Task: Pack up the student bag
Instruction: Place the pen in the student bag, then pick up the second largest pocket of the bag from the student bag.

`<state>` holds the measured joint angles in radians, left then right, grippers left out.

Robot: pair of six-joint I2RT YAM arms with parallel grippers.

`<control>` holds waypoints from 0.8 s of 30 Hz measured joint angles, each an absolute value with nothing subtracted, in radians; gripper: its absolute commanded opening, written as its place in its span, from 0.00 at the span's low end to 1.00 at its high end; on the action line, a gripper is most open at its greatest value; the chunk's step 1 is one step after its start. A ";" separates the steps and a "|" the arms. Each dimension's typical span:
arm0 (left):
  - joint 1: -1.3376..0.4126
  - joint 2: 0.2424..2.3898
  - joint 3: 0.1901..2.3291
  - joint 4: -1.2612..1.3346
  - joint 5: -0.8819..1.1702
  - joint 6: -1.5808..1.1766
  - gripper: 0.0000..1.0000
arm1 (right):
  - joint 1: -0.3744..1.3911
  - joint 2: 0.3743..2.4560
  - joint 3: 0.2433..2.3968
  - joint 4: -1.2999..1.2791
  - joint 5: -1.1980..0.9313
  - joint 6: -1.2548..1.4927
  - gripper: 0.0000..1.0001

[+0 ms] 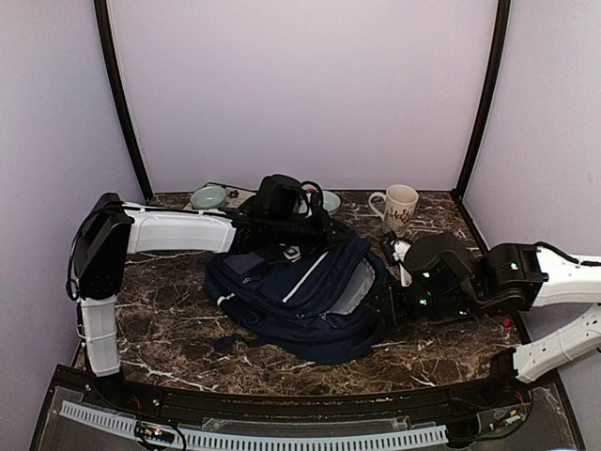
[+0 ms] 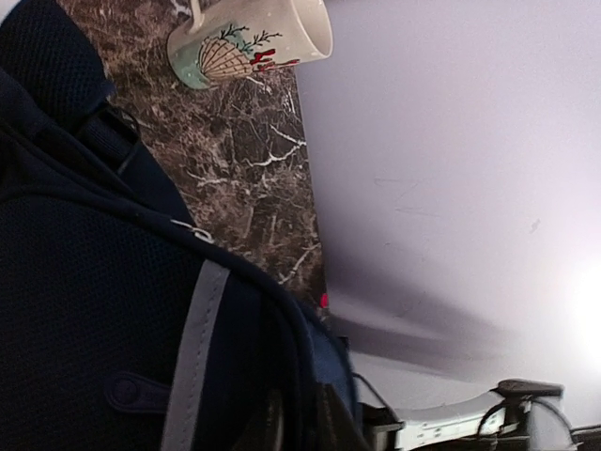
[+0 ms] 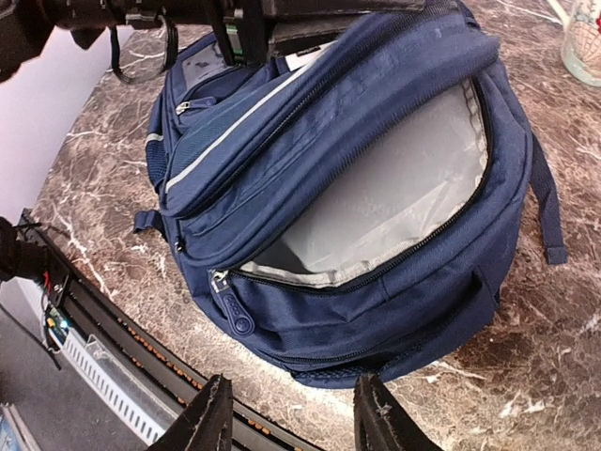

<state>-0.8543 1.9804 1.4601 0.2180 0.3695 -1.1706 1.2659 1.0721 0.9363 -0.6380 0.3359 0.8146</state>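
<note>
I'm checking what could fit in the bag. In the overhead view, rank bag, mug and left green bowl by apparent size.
1. Bag, by far the largest.
2. Mug, clearly larger than the bowl: taller, and wider with its handle.
3. Left green bowl.

Student bag (image 1: 300,296): lying mid-table (image 1: 160,315), main compartment open, grey lining showing
Left gripper (image 1: 299,235): at bag's top
Right gripper (image 1: 385,305): beside the opening
Mug (image 1: 399,207): upright, behind

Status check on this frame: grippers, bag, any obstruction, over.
Left gripper shut at the student bag top; right gripper open, empty, facing its mouth. Main compartment unzipped, grey lining bare. Mug beyond the bag, nothing blocking.
</note>
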 measured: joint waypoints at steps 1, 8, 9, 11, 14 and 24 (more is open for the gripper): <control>-0.854 1.994 1.484 0.202 0.381 -1.158 0.34 | 1.284 1.083 0.941 -0.643 0.358 0.838 0.45; -0.853 2.015 1.698 -0.037 0.393 -0.862 0.71 | 1.331 1.114 0.945 -0.628 0.431 0.872 0.46; -0.854 2.009 1.716 -0.077 0.381 -0.807 0.70 | 1.331 1.113 0.944 -0.617 0.444 0.868 0.46; -0.857 1.966 1.717 -0.177 0.337 -0.649 0.69 | 1.331 1.109 0.934 -0.587 0.470 0.860 0.46; -0.866 1.848 1.636 -0.288 0.284 -0.413 0.66 | 1.331 1.093 0.905 -0.559 0.493 0.855 0.47; -0.902 1.299 1.235 -0.472 0.242 0.156 0.55 | 1.286 0.986 0.781 -0.474 0.422 0.910 0.59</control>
